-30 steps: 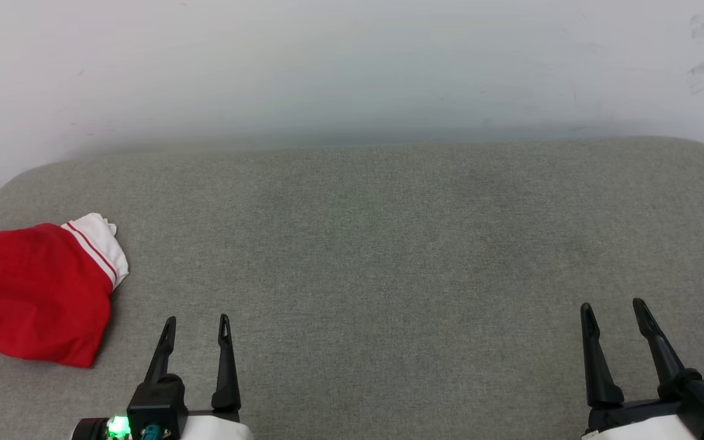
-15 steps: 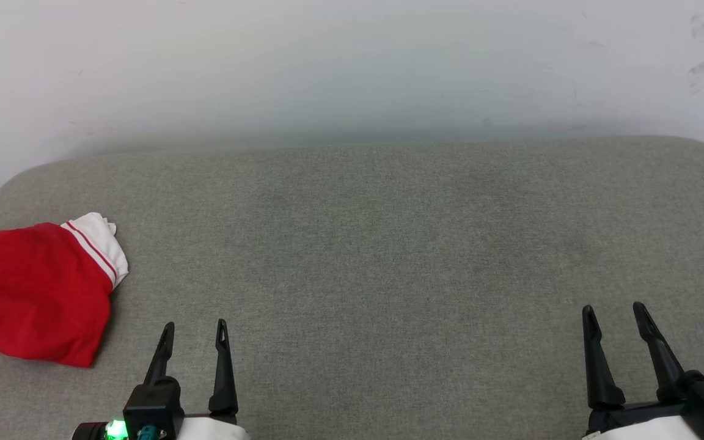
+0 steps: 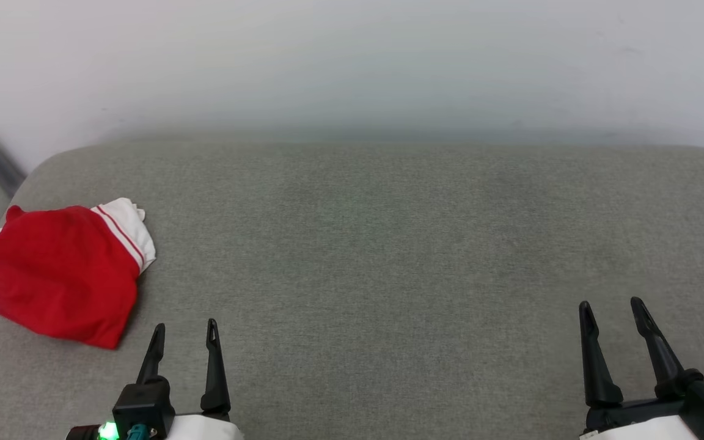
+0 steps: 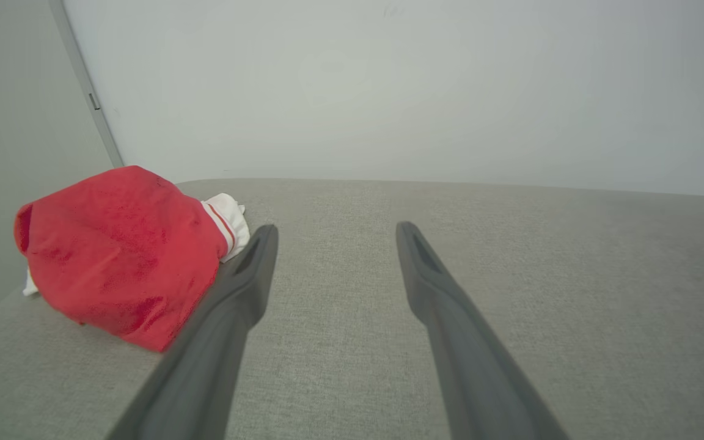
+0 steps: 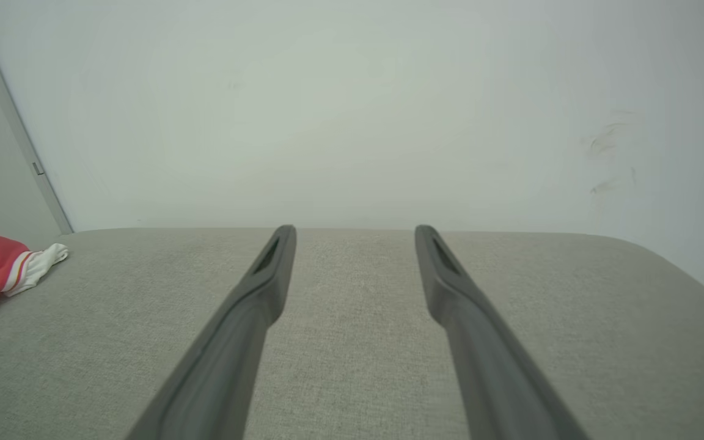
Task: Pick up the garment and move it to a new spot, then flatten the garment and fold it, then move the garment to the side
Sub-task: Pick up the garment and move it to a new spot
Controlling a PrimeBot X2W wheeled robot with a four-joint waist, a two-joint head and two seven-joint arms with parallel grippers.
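Red shirt [image 3: 62, 275] lay bunched at nine o'clock on grey cushion [image 3: 388, 244] | left gripper [image 3: 184, 324] and right gripper [image 3: 610, 302] stood spread, empty | step: pickup unstarted | next likely: left reach toward ten o'clock

The garment [image 3: 58, 275] is bright red, its sleeve [image 3: 134, 227] white with thin red stripes along the seam. The padded surface [image 3: 388, 244] is a mottled grey weave, the wall [image 3: 352, 61] pale grey-white. The fingers [image 3: 213, 366] are black; a light [image 3: 107, 431] glows green.
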